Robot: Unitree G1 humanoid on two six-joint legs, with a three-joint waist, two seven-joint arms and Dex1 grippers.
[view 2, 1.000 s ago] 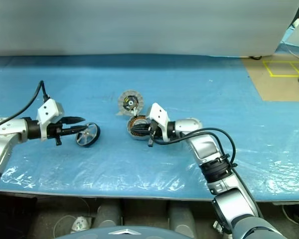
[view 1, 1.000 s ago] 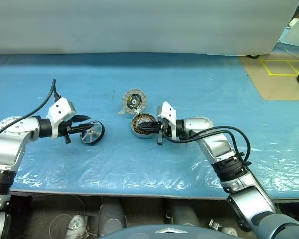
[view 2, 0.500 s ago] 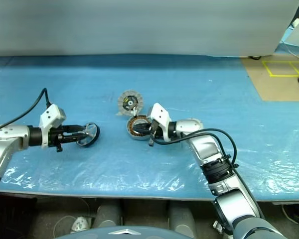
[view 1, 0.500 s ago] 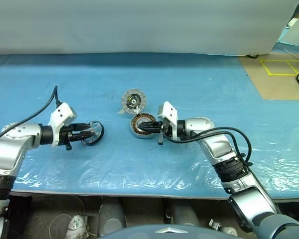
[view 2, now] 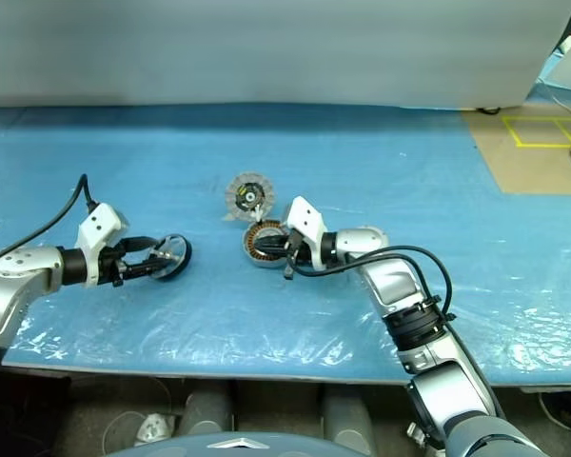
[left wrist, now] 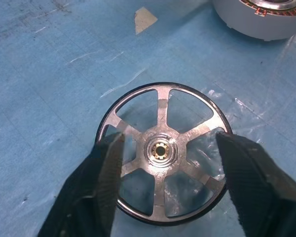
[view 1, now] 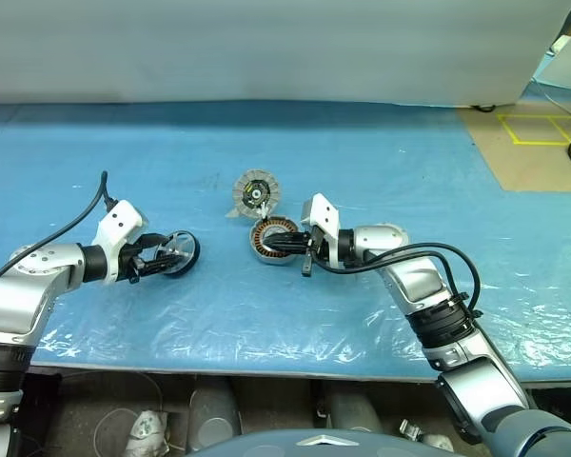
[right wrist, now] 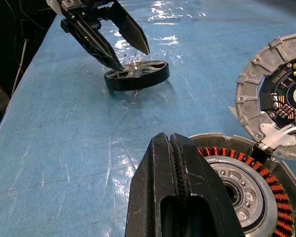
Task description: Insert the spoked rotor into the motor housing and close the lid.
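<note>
The motor housing (view 1: pixel 275 235), a copper-wound ring around a silver hub with a grey rim, lies flat at the table's centre (right wrist: pixel 246 185). Just behind it lies the lid, a grey segmented disc with a dark centre (right wrist: pixel 281 98). My right gripper (view 1: pixel 268 247) is shut, and its joined fingers (right wrist: pixel 173 168) rest at the housing's near rim with nothing between them. To the left a black-rimmed wheel with silver spokes, the spoked rotor, lies on the blue sheet (left wrist: pixel 163 150). My left gripper (view 1: pixel 162 257) is open, one finger on each side of the wheel (left wrist: pixel 108 168).
Crinkled blue plastic sheet (view 1: pixel 381 162) covers the table, whose front edge runs along the bottom. A beige floor patch with yellow tape (view 1: pixel 538 143) lies far right. A small white scrap (left wrist: pixel 144 19) sits on the sheet beyond the wheel.
My left gripper sank and spread its fingers. The black-rimmed wheel still lies on the sheet. The right gripper and the motor housing kept still.
</note>
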